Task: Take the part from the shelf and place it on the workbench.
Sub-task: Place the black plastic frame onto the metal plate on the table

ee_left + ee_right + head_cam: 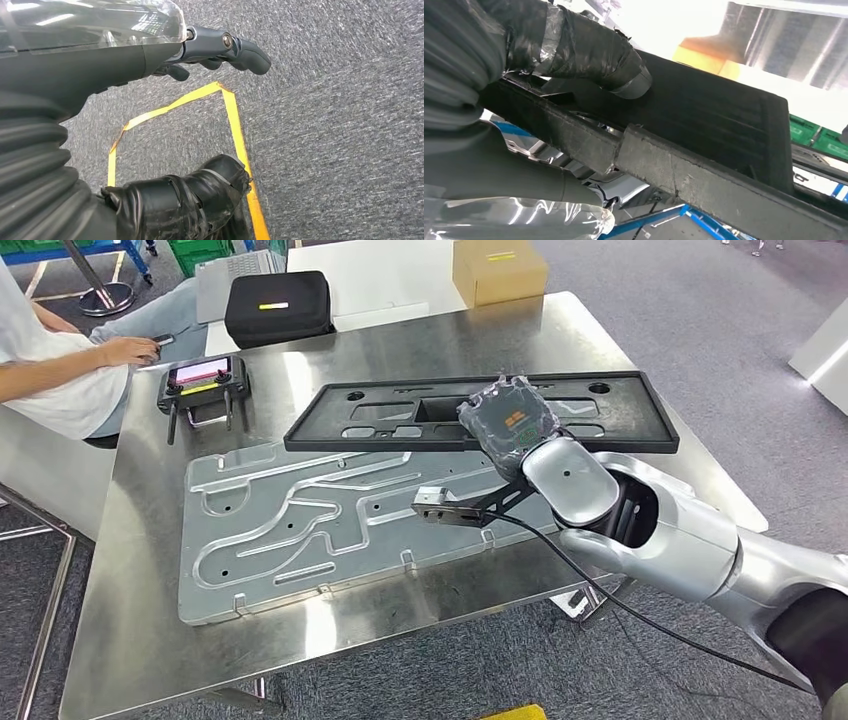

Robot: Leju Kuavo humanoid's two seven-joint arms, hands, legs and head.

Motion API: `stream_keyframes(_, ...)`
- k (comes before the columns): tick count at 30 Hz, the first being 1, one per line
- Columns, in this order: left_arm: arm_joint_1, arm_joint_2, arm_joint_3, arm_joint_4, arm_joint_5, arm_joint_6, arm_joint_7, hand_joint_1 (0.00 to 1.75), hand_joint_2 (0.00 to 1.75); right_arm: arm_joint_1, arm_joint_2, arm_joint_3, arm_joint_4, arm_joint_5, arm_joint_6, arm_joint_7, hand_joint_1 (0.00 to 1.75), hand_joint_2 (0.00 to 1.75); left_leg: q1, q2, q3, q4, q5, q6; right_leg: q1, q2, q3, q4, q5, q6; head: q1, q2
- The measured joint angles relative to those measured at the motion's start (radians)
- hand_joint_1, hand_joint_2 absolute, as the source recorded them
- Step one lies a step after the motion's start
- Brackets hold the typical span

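The right hand [508, 425] grips the black part [480, 412], a long flat frame with cut-outs, at its near long edge, a little toward the frame's right half. In the right wrist view the thumb [589, 47] presses on the part's [704, 120] ribbed face, while the rest of the hand wraps the rim from the other side. The part lies over the far portion of the workbench [130, 570], a steel-topped table; whether it rests fully on the surface or is held just above it cannot be told.

Just on the near side of the part lies a large machined aluminium plate [300, 530] with routed channels, flat on the workbench. Left of the part, near the far left corner of the bench, sits a handheld controller [203, 380] with a lit screen. Beyond the part stand a black zipped case [277, 306] and a cardboard box [499, 269]. A seated person's hand [128, 349] rests left of the controller.

The left hand [215, 55] hangs over grey carpet [340, 125] marked with yellow tape [235, 120], fingers curled in, holding nothing.
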Motion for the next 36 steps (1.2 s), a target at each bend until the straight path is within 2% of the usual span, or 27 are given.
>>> stream_keyframes(2, 0.000, 0.000, 0.000, 0.000, 0.004, 0.000, 0.000, 0.00, 1.75, 0.001, 0.000, 0.000, 0.001, 0.000, -0.005, 0.000, 1.75, 1.75, -0.005, -0.001, 0.045, -0.126, 0.088, 0.019, 0.004, 0.002, 0.013, -0.001, -0.008, 0.000, 0.000, 0.000)
stream_keyframes(3, 0.000, 0.000, 0.000, 0.000, 0.008, 0.000, -0.001, 0.00, 1.75, 0.001, 0.000, 0.000, 0.001, -0.001, -0.011, 0.000, 1.75, 1.75, -0.009, -0.001, 0.076, -0.194, 0.118, 0.031, 0.006, 0.003, 0.018, -0.002, -0.013, 0.001, 0.001, 0.000)
stream_keyframes(4, -0.002, 0.000, 0.000, 0.000, 0.012, 0.000, -0.001, 0.00, 1.75, 0.001, 0.000, 0.000, 0.003, -0.002, -0.018, 0.000, 1.75, 1.75, -0.013, 0.000, 0.098, -0.241, 0.133, 0.041, 0.007, 0.003, 0.020, -0.003, -0.016, 0.004, 0.001, 0.000)
stream_keyframes(6, -0.003, 0.000, 0.000, 0.000, 0.019, 0.000, -0.001, 0.00, 1.75, 0.005, 0.000, 0.001, 0.006, -0.006, -0.034, 0.000, 1.75, 1.75, -0.018, -0.001, 0.116, -0.272, 0.128, 0.051, 0.005, 0.003, 0.023, -0.009, -0.018, 0.013, 0.001, 0.000)
stream_keyframes(9, -0.001, -0.003, 0.000, 0.000, 0.026, 0.000, 0.000, 0.00, 1.75, 0.011, 0.000, 0.002, 0.009, -0.014, -0.054, 0.000, 1.75, 1.75, -0.009, -0.001, 0.146, -0.313, 0.136, 0.056, 0.006, -0.001, 0.028, -0.003, -0.031, 0.026, 0.003, 0.000)
stream_keyframes(10, 0.000, -0.004, 0.000, 0.000, 0.027, 0.000, 0.000, 0.00, 1.75, 0.012, 0.000, 0.002, 0.010, -0.017, -0.060, 0.000, 1.75, 1.75, -0.005, 0.000, 0.159, -0.326, 0.138, 0.057, 0.007, -0.003, 0.012, 0.034, -0.049, 0.030, 0.005, 0.000)
stream_keyframes(11, 0.001, -0.004, 0.000, 0.000, 0.028, 0.000, 0.000, 0.00, 1.75, 0.013, -0.001, 0.002, 0.011, -0.018, -0.065, 0.000, 1.75, 1.75, -0.004, 0.001, 0.167, -0.332, 0.137, 0.056, 0.005, -0.004, -0.018, 0.092, -0.073, 0.033, 0.006, 0.000)
stream_keyframes(12, 0.001, -0.004, 0.000, 0.000, 0.030, 0.000, -0.001, 0.00, 1.75, 0.015, -0.001, 0.003, 0.012, -0.021, -0.069, 0.000, 1.75, 1.75, -0.004, 0.001, 0.171, -0.332, 0.133, 0.057, 0.003, -0.005, -0.057, 0.160, -0.096, 0.036, 0.006, 0.000)
stream_keyframes(13, 0.001, -0.004, 0.000, 0.000, 0.031, 0.000, -0.003, 0.00, 1.75, 0.020, -0.001, 0.005, 0.014, -0.022, -0.070, 0.000, 1.75, 1.75, -0.003, 0.000, 0.175, -0.330, 0.128, 0.056, 0.001, -0.005, -0.093, 0.215, -0.108, 0.040, 0.007, 0.000)
stream_keyframes(14, 0.001, -0.004, 0.000, 0.000, 0.032, 0.000, -0.005, 0.00, 1.75, 0.026, -0.002, 0.007, 0.016, -0.024, -0.071, 0.000, 1.75, 1.75, -0.002, -0.001, 0.179, -0.326, 0.121, 0.055, -0.003, -0.005, -0.116, 0.240, -0.100, 0.043, 0.007, 0.000)
stream_keyframes(15, 0.001, -0.005, 0.000, 0.000, 0.033, 0.000, -0.007, 0.00, 1.75, 0.031, -0.002, 0.009, 0.017, -0.024, -0.071, 0.000, 1.75, 1.75, 0.000, -0.002, 0.184, -0.321, 0.113, 0.052, -0.006, -0.005, -0.119, 0.226, -0.073, 0.048, 0.007, 0.000)
stream_keyframes(17, 0.003, -0.005, 0.000, 0.000, 0.033, 0.000, -0.010, 0.00, 1.75, 0.035, -0.002, 0.010, 0.019, -0.025, -0.071, 0.000, 1.75, 1.75, 0.005, -0.004, 0.192, -0.301, 0.090, 0.041, -0.015, -0.007, -0.083, 0.117, 0.001, 0.059, 0.007, 0.000)
stream_keyframes(18, 0.002, -0.005, 0.000, -0.001, 0.033, 0.000, -0.012, 0.00, 1.75, 0.034, -0.003, 0.010, 0.020, -0.025, -0.071, 0.000, 1.75, 1.75, 0.004, -0.005, 0.189, -0.287, 0.078, 0.033, -0.017, -0.008, -0.062, 0.066, 0.022, 0.062, 0.008, 0.000)
stream_keyframes(19, 0.002, -0.005, 0.000, -0.001, 0.033, 0.000, -0.013, 0.00, 1.75, 0.033, -0.003, 0.011, 0.021, -0.025, -0.070, 0.000, 1.75, 1.75, 0.003, -0.005, 0.185, -0.276, 0.068, 0.027, -0.017, -0.007, -0.050, 0.037, 0.029, 0.059, 0.009, 0.000)
stream_keyframes(20, 0.001, -0.004, 0.000, -0.001, 0.033, 0.000, -0.015, 0.00, 1.75, 0.034, -0.003, 0.012, 0.022, -0.026, -0.069, 0.000, 1.75, 1.75, 0.001, -0.005, 0.179, -0.267, 0.061, 0.022, -0.016, -0.006, -0.047, 0.029, 0.023, 0.054, 0.008, 0.000)
stream_keyframes(22, 0.000, -0.003, 0.000, -0.001, 0.029, 0.000, -0.016, 0.00, 1.75, 0.036, -0.003, 0.015, 0.025, -0.028, -0.064, 0.000, 1.75, 1.75, -0.001, -0.005, 0.174, -0.261, 0.053, 0.018, -0.015, -0.002, -0.050, 0.032, 0.016, 0.035, 0.006, 0.000)
stream_keyframes(24, 0.000, -0.003, 0.000, -0.001, 0.024, 0.000, -0.013, 0.00, 1.75, 0.032, -0.003, 0.018, 0.027, -0.033, -0.055, 0.000, 1.75, 1.75, 0.000, -0.004, 0.166, -0.231, 0.036, 0.010, -0.016, -0.001, -0.046, 0.032, 0.011, 0.024, 0.002, 0.000)
stream_keyframes(26, -0.001, -0.003, 0.000, -0.001, 0.015, 0.000, -0.009, 0.00, 1.75, 0.015, -0.002, 0.025, 0.030, -0.044, -0.050, 0.000, 1.75, 1.75, 0.002, -0.002, 0.120, -0.139, -0.006, 0.001, -0.016, -0.001, -0.040, 0.031, 0.007, 0.017, -0.002, 0.000)
stream_keyframes(28, -0.002, -0.003, 0.000, -0.001, 0.008, 0.000, -0.007, 0.00, 1.75, -0.010, 0.005, 0.042, 0.035, -0.062, -0.050, -0.001, 1.75, 1.75, 0.002, -0.001, 0.042, -0.017, -0.047, 0.000, -0.012, -0.001, -0.036, 0.030, 0.002, 0.012, -0.003, 0.000)
stream_keyframes(29, -0.003, -0.003, 0.000, -0.001, 0.007, 0.000, -0.008, 0.00, 1.75, -0.020, 0.010, 0.054, 0.038, -0.071, -0.052, -0.001, 1.75, 1.75, 0.000, -0.001, 0.015, 0.015, -0.046, 0.004, -0.007, -0.001, -0.032, 0.030, -0.001, 0.009, -0.003, 0.000)
stream_keyframes(30, -0.003, -0.003, 0.000, -0.001, 0.009, 0.000, -0.011, 0.00, 1.75, -0.030, 0.016, 0.067, 0.041, -0.081, -0.055, -0.001, 1.75, 1.75, -0.002, -0.001, 0.000, 0.019, -0.028, 0.011, -0.002, 0.000, -0.027, 0.030, -0.005, 0.007, -0.003, 0.000)
stream_keyframes(31, -0.004, -0.003, 0.000, -0.001, 0.012, 0.000, -0.015, 0.00, 1.75, -0.037, 0.021, 0.081, 0.045, -0.090, -0.060, -0.001, 1.75, 1.75, -0.006, -0.001, 0.008, -0.019, 0.008, 0.023, 0.004, 0.001, -0.020, 0.029, -0.008, 0.005, -0.003, 0.000)
stream_keyframes(32, -0.004, -0.003, 0.000, -0.001, 0.015, 0.000, -0.020, 0.00, 1.75, -0.045, 0.027, 0.093, 0.049, -0.098, -0.066, -0.001, 1.75, 1.75, -0.013, -0.002, 0.028, -0.079, 0.053, 0.038, 0.010, 0.001, -0.013, 0.028, -0.012, 0.003, -0.003, 0.000)
stream_keyframes(33, -0.006, -0.003, 0.000, -0.001, 0.019, 0.000, -0.024, 0.00, 1.75, -0.054, 0.033, 0.105, 0.054, -0.106, -0.078, -0.001, 1.75, 1.75, -0.021, -0.001, 0.053, -0.146, 0.089, 0.058, 0.013, 0.001, -0.006, 0.024, -0.014, 0.002, -0.002, 0.000)
stream_keyframes(34, -0.008, -0.002, 0.000, -0.001, 0.023, 0.000, -0.027, 0.00, 1.75, -0.065, 0.037, 0.120, 0.060, -0.114, -0.092, -0.001, 1.75, 1.75, -0.029, 0.000, 0.076, -0.203, 0.115, 0.076, 0.015, 0.001, 0.000, 0.018, -0.015, 0.002, 0.000, 0.000)
stream_keyframes(36, -0.011, -0.001, -0.001, -0.002, 0.037, 0.000, -0.038, 0.00, 1.75, -0.081, 0.044, 0.149, 0.076, -0.127, -0.120, -0.001, 1.75, 1.75, -0.041, 0.002, 0.101, -0.261, 0.131, 0.100, 0.012, 0.000, 0.007, 0.003, -0.013, 0.007, 0.002, 0.000)
